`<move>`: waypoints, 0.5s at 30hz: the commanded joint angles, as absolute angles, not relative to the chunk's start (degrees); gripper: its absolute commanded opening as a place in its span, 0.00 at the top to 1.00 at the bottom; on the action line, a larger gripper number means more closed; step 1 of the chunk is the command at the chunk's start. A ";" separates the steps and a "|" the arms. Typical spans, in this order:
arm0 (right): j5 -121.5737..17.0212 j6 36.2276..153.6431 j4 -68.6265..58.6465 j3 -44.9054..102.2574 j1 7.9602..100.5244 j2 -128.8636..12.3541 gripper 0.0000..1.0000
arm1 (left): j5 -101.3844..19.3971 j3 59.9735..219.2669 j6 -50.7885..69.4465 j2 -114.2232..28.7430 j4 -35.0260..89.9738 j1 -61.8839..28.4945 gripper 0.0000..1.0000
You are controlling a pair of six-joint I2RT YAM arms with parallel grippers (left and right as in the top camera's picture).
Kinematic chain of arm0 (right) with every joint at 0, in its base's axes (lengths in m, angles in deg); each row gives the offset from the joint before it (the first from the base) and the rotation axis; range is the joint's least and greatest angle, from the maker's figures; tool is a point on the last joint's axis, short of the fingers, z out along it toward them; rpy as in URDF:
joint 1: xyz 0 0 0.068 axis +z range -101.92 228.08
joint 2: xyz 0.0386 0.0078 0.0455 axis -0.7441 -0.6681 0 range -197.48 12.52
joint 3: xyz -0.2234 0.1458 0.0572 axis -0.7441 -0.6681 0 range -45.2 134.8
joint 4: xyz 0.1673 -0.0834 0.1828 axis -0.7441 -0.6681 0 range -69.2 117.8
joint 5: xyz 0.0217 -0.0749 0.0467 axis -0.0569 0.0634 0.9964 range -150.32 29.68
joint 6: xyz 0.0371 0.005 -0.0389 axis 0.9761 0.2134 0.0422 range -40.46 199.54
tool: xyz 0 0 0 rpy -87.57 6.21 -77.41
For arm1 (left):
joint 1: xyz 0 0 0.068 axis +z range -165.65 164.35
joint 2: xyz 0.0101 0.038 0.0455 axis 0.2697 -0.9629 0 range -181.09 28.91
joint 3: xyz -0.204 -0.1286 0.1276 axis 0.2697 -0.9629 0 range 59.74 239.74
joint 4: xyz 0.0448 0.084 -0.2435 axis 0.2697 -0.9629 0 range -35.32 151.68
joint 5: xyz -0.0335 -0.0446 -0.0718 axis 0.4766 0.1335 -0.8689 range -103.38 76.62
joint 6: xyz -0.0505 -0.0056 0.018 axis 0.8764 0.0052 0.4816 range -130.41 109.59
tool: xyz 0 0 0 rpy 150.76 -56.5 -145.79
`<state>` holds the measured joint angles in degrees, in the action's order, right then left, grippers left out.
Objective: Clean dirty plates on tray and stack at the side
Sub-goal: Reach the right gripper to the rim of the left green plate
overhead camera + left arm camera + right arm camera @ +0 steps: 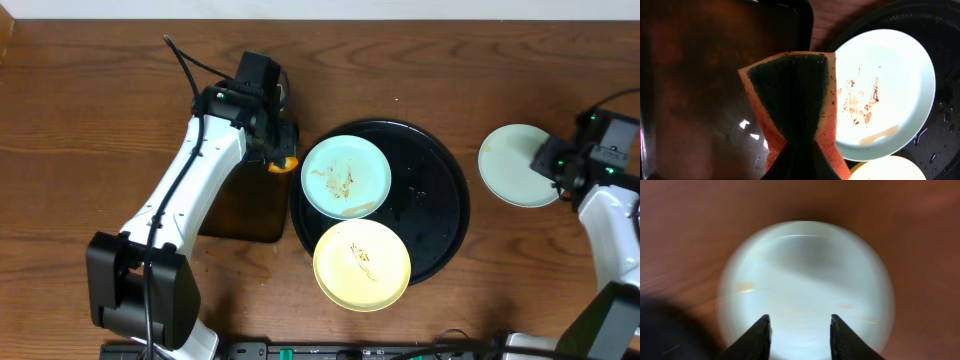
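Gripping the sponge [790, 100] near its lower end, the left tool [800, 162] is closed on it. The pinch makes the sponge flare beyond the fingertips, and the green scouring face shows to the wrist camera. This hold probably presents a broad edge for wiping. The tool hangs over the brown tray [690, 75], just beside the light blue plate [890, 85], which lies at 3 o'clock from the sponge. That plate looks like the next item for cleaning: brown specks mark its centre and a pale smear lies toward 6 o'clock.

In the overhead view, the light blue plate sits at 10 o'clock on the black tray [440, 190]. The pale yellow plate [362, 264], also specked, lies at 7 o'clock and overhangs the rim.

The right tool [800, 322] is open, fingers spread over the white plate [805, 270]. This plate rests on the bench [80, 120] at 3 o'clock from the black tray, clear of its rim, and apparently starts the side stack. The right wrist view is blurred, so its cleanliness cannot be confirmed.
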<state>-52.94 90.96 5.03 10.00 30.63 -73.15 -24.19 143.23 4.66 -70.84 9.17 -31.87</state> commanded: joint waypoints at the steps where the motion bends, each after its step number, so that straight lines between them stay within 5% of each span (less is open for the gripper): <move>1: -35.98 89.10 5.01 9.93 36.11 -71.45 0.59 | -24.75 143.12 4.92 -70.03 9.04 -31.74 0.93; 15: -44.79 94.89 4.88 9.87 64.94 -81.02 0.57 | -24.75 142.57 4.90 -70.09 12.64 -36.01 0.93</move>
<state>-41.60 91.81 4.35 10.00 61.84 -78.22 -24.21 143.23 4.66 -70.84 11.75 -34.54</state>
